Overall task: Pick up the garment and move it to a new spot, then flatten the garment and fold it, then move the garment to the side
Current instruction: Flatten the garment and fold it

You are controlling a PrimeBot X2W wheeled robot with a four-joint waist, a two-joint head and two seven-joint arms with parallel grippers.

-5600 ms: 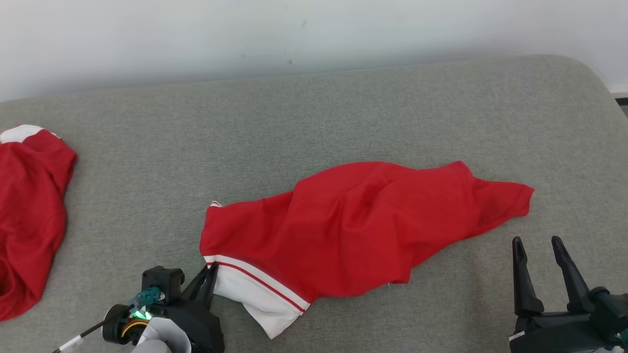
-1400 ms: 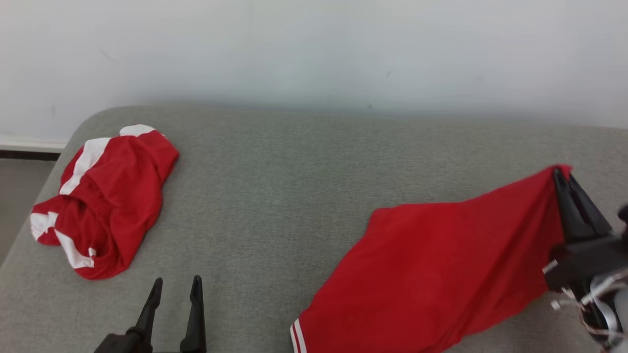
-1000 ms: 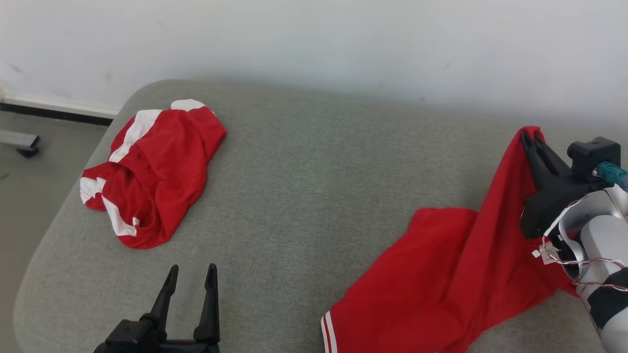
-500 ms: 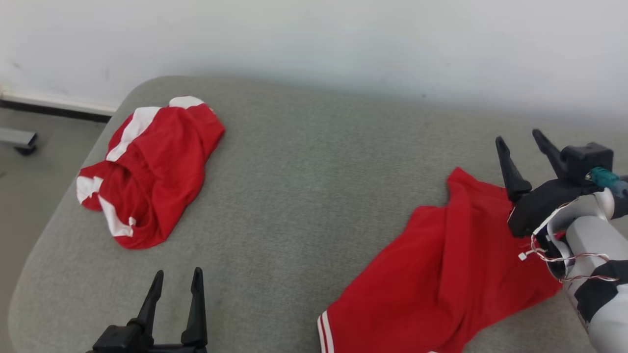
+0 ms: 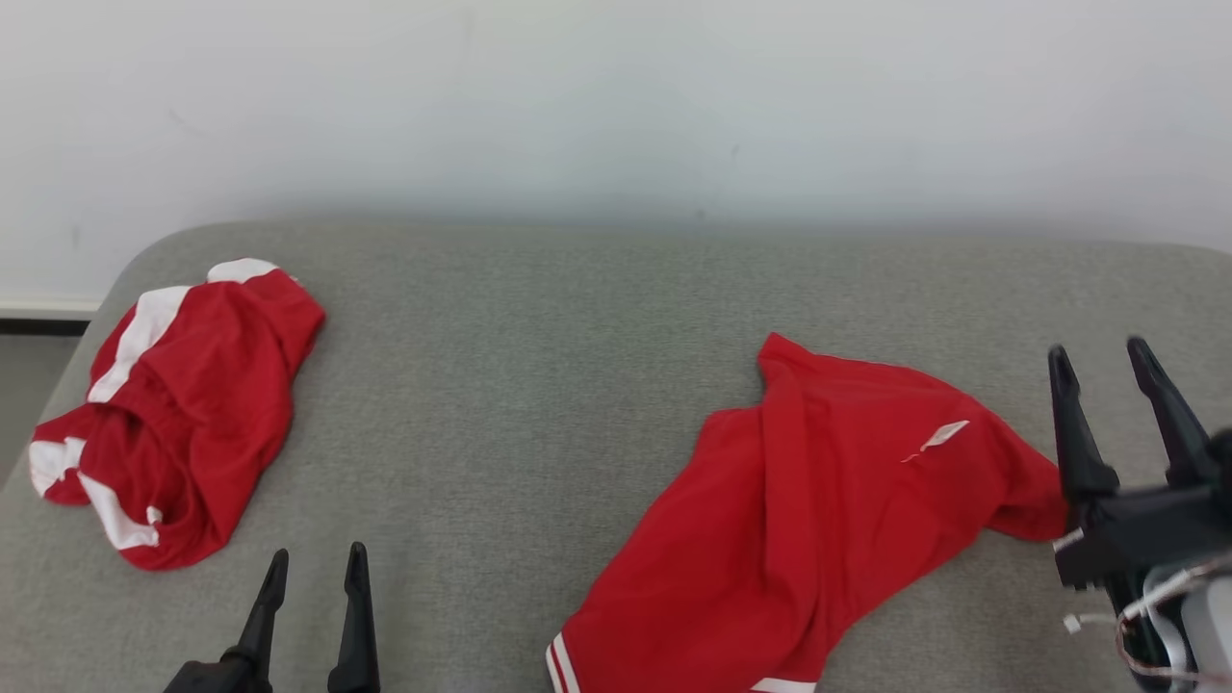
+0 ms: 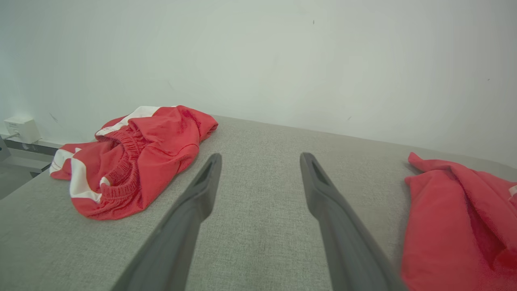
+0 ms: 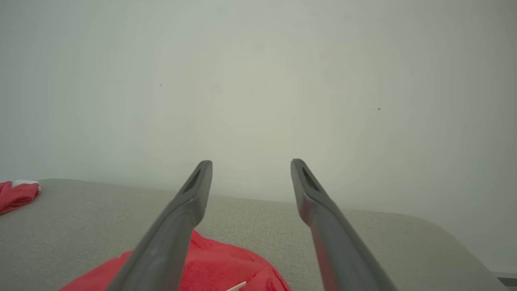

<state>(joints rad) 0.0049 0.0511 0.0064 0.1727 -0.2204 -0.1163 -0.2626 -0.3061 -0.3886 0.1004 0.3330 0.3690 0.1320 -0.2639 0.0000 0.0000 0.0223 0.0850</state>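
Resting at 7 o'clock in the head view: left gripper (image 5: 317, 555), two long dark tapered fingers, hard and matt, spread wide with nothing between them. At 5 o'clock, spreading up toward 3: red jersey garment (image 5: 828, 510), thin, soft, limp knit, lying crumpled on the grey woven cushion (image 5: 539, 385). It has a double white stripe (image 5: 558, 671) at the near hem, a small white label (image 5: 938, 438) exposed on top, one corner peaked toward 12 and broad folds running lengthwise. At 3 o'clock, just beside the garment's right edge, fingers clear of the cloth: right gripper (image 5: 1098, 348), same dark fingers, jaws parted and empty. Change noted: a second ago this gripper was pinched on a raised corner of the cloth. It has since let go, and the cloth has slumped onto the cushion. Judgement: the carry to a new spot looks finished. Flattening comes next, and the doubled-over layers and ridges will need pulling out by the corners before any fold. At 9 o'clock, well apart: second red garment with white panels (image 5: 183, 404), bunched, elastic waistband gathered, touched by neither gripper. Cushion: coarse, even weave, rounded corners, likely grippy enough to hold cloth while it is dragged. At 12 o'clock, farthest: plain pale wall (image 5: 616, 96), smooth, faintly scuffed.
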